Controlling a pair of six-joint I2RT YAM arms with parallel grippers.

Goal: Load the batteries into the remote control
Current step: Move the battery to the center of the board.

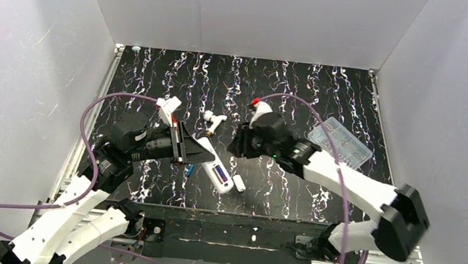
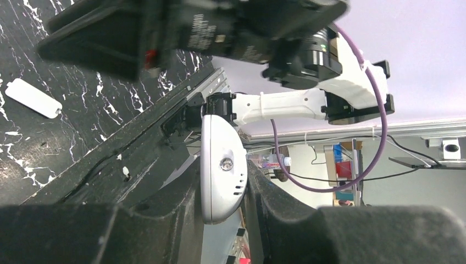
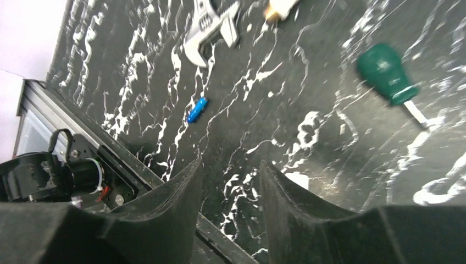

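Observation:
My left gripper (image 1: 189, 145) is shut on one end of the white remote control (image 1: 210, 163), which slants towards the front of the table with its recess facing up. A purple battery (image 1: 218, 173) lies in the recess. In the left wrist view the remote's rounded end (image 2: 222, 165) is clamped between the fingers. A second, blue battery (image 1: 190, 169) lies loose on the table beside the remote and shows in the right wrist view (image 3: 196, 109). My right gripper (image 1: 238, 142) is open and empty, just above and right of the remote; its jaws (image 3: 228, 181) stand apart.
A small white cover (image 1: 239, 183) lies by the remote's free end. A white T-shaped fitting (image 1: 213, 123) is behind the remote and a clear box (image 1: 341, 142) at the back right. A wrench (image 3: 206, 27) and a green-handled screwdriver (image 3: 384, 66) lie on the table.

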